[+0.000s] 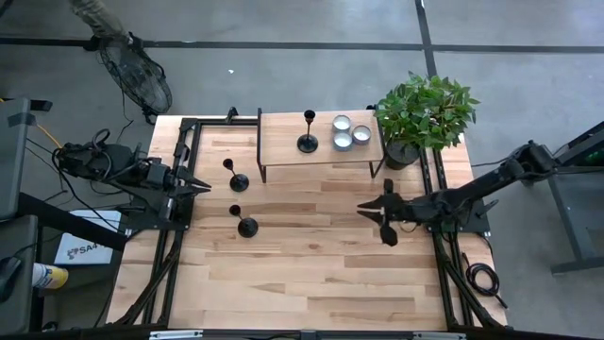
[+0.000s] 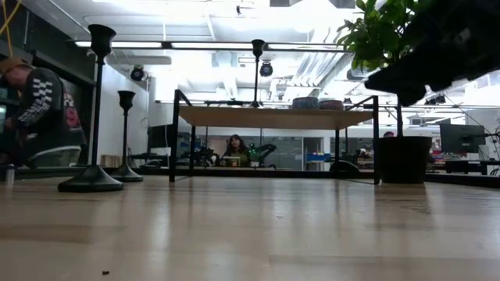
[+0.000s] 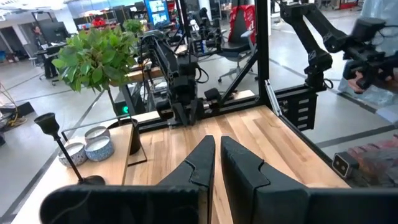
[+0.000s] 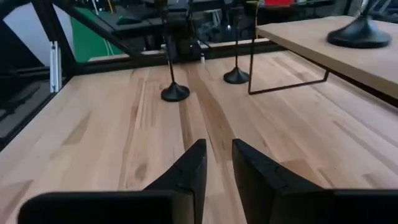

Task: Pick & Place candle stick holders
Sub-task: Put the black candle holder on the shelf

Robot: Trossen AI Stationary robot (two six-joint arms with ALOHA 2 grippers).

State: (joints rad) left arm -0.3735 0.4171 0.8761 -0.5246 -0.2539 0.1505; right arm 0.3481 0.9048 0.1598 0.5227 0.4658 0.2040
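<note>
One black candle stick holder (image 1: 308, 142) stands on the small wooden shelf (image 1: 283, 146) at the back, and is also seen on the shelf top in the low view (image 2: 257, 70). Two more candle stick holders stand upright on the table left of centre, one (image 1: 236, 179) behind the other (image 1: 245, 225). My right gripper (image 1: 363, 207) hovers right of centre, fingers a narrow gap apart with nothing between them (image 4: 218, 144). It faces the two table holders (image 4: 175, 92) (image 4: 236, 76). My left gripper (image 1: 203, 186) waits at the left edge, shut and empty (image 3: 217, 142).
Several tea-light tins (image 1: 349, 132) sit on the shelf beside the holder. A potted plant (image 1: 427, 113) stands at the back right corner. Black frame rails (image 1: 179, 170) run along both table sides. A person (image 2: 39, 101) is in the room beyond.
</note>
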